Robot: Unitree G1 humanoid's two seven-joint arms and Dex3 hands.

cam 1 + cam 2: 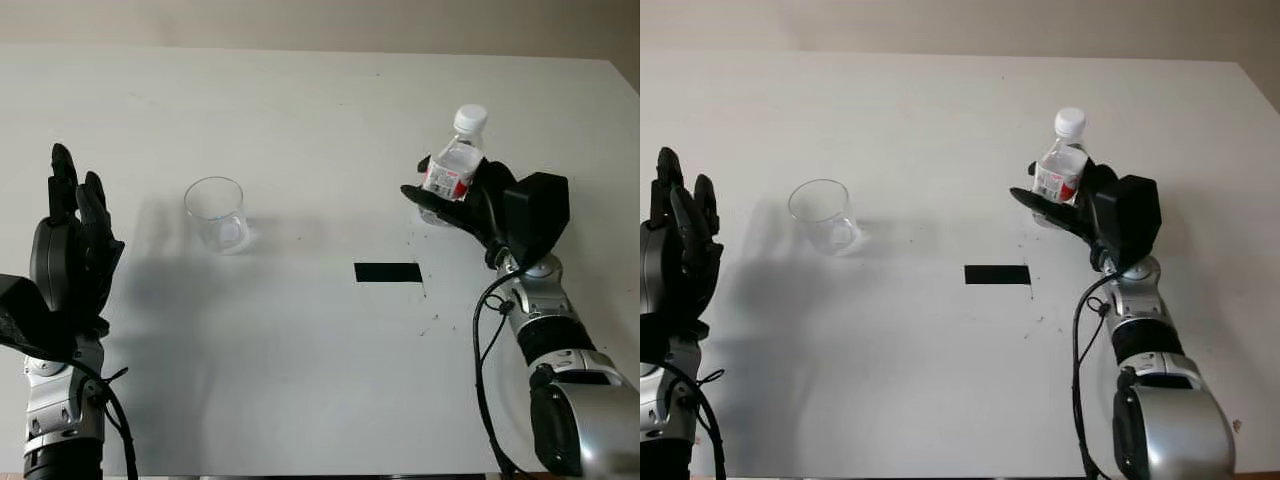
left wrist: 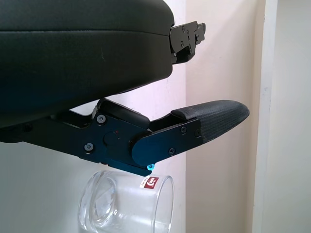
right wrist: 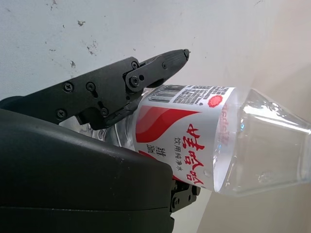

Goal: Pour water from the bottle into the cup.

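Premises present as a robotics test or laboratory setting rather than a home or kitchen. Evidence: a broad, plain white table (image 1: 300,110) serving as a bare work surface, backed by an unadorned beige wall (image 1: 300,20) with no furnishings or decoration. A black rectangular tape marker (image 1: 388,272) is stuck to the tabletop, consistent with a placement reference. The surface carries small dark scuffs and specks (image 1: 428,322) near the marker. Exact type of facility cannot be determined.
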